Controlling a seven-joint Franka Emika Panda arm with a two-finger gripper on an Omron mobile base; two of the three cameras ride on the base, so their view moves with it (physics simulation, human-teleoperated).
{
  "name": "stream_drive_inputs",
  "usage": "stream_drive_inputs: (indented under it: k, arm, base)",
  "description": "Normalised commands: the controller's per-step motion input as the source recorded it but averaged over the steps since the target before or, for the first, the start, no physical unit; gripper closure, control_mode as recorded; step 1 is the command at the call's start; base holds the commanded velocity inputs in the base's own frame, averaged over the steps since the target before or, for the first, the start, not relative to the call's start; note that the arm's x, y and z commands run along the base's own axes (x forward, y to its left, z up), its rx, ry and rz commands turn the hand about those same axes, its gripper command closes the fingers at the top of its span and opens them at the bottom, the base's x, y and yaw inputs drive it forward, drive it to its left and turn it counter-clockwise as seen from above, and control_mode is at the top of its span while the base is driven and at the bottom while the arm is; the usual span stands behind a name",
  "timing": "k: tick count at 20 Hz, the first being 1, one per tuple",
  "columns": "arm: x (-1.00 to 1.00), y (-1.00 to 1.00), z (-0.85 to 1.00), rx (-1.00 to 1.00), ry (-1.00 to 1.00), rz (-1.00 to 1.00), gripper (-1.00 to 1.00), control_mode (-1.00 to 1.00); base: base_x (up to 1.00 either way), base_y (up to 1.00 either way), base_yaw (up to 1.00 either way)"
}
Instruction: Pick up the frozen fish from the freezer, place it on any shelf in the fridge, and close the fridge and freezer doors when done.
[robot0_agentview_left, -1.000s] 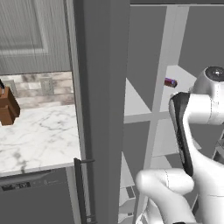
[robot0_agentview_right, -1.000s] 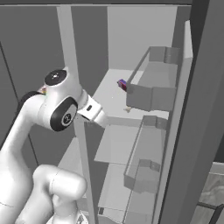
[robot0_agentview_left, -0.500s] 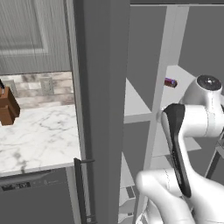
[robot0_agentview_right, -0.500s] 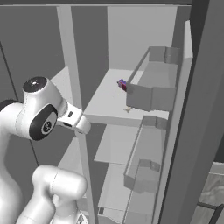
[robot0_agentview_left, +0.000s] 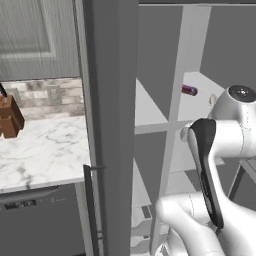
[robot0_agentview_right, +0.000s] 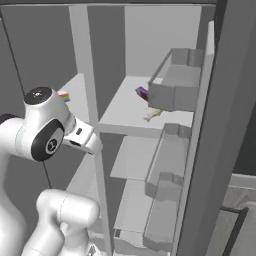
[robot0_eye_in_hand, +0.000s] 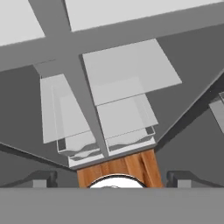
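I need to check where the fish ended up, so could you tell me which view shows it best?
The right base view: the fish lies in plain sight on the fridge's top shelf, near the purple can. In the left base view it is just a small pale shape beside the arm. The hand view looks down at lower shelves.

Flat, even rendered light is filling the open appliance, with no single lamp showing itself. The pale shelf (robot0_agentview_right: 125, 107) is reading brightest, while the side walls and the tall dark doors (robot0_agentview_left: 112, 125) are sitting in deep grey. Soft shadows are pooling under the shelves and in the door bins. A mild sheen is running along the white arm (robot0_agentview_left: 220, 150), without harsh glare. All three views are looking soft and coarse, with blurred edges on small things. In the hand view, straight lines are fanning outward in strong perspective, and the clear lower drawers (robot0_eye_in_hand: 105, 127) are looking hazy.
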Motion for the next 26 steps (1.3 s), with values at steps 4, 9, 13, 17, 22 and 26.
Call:
stream_drive_inputs:
  k: [4,9,13,17,22,26]
  arm:
    - [0.00,0.00,0.00,0.00,0.00,0.00,-1.00,1.00]
    - [0.00,0.00,0.00,0.00,0.00,0.00,-1.00,1.00]
    - [0.00,0.00,0.00,0.00,0.00,0.00,-1.00,1.00]
    - [0.00,0.00,0.00,0.00,0.00,0.00,-1.00,1.00]
    - [0.00,0.00,0.00,0.00,0.00,0.00,-1.00,1.00]
    - [0.00,0.00,0.00,0.00,0.00,0.00,-1.00,-1.00]
  base:
    - [-0.67,-0.08,0.00]
    - [-0.48,-0.42,0.00]
    - [-0.57,-0.18,0.00]
    - [-0.62,-0.03,0.00]
    - [-0.29,0.00,0.00]
    - [0.00,0.00,0.00]
